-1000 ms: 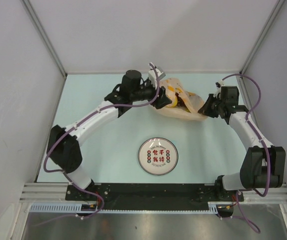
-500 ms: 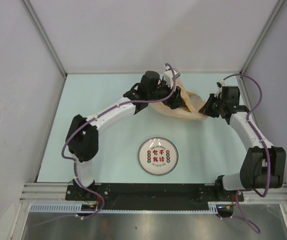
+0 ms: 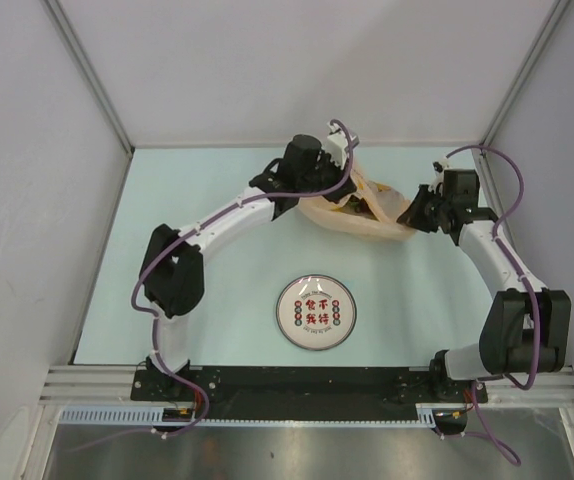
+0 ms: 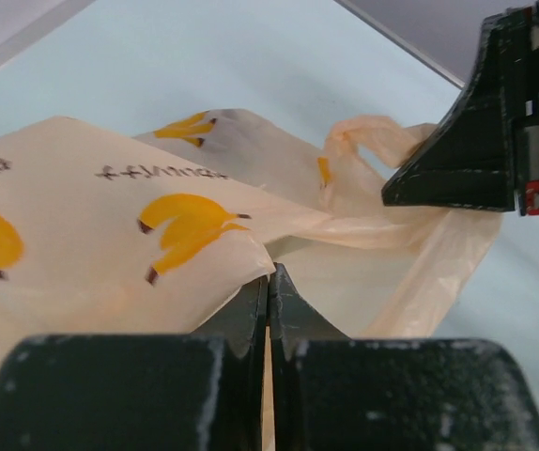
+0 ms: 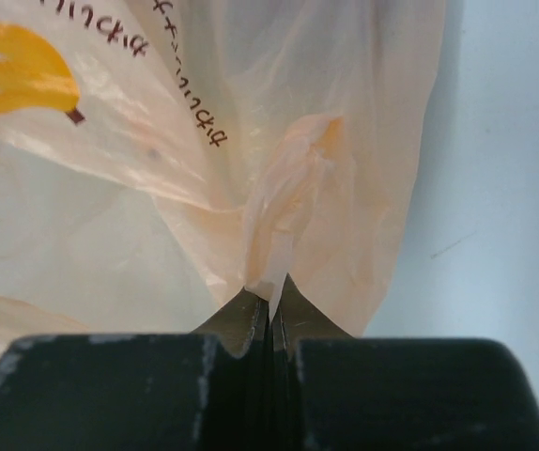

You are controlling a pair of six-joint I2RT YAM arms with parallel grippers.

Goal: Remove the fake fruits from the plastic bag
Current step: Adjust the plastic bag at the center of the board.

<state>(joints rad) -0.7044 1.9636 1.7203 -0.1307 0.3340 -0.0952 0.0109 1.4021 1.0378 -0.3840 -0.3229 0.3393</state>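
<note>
While claws (image 4: 268,278) (image 5: 269,293) pinch bag (image 3: 363,225) edges, plate (image 3: 314,312) sits apart.

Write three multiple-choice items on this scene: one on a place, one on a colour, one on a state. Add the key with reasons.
1. Where does the round white plate with red characters lie relative to the thin translucent pale-orange plastic bag?
A. Inside it
B. Nearer the arm bases than it
C. Between it and the far wall

2. What colour are the banana prints on the bag?
A. Green
B. Blue
C. Yellow

3. How does the right gripper stand?
A. Shut on a fold of the bag
B. Wide open over the plate
C. Shut on nothing, clear of the bag

Key:
1 B: the top view shows the plate apart from the bag, on the base side.
2 C: both wrist views show yellow bananas.
3 A: the right wrist view shows its jaws closed with bag film pinched between them.
</note>
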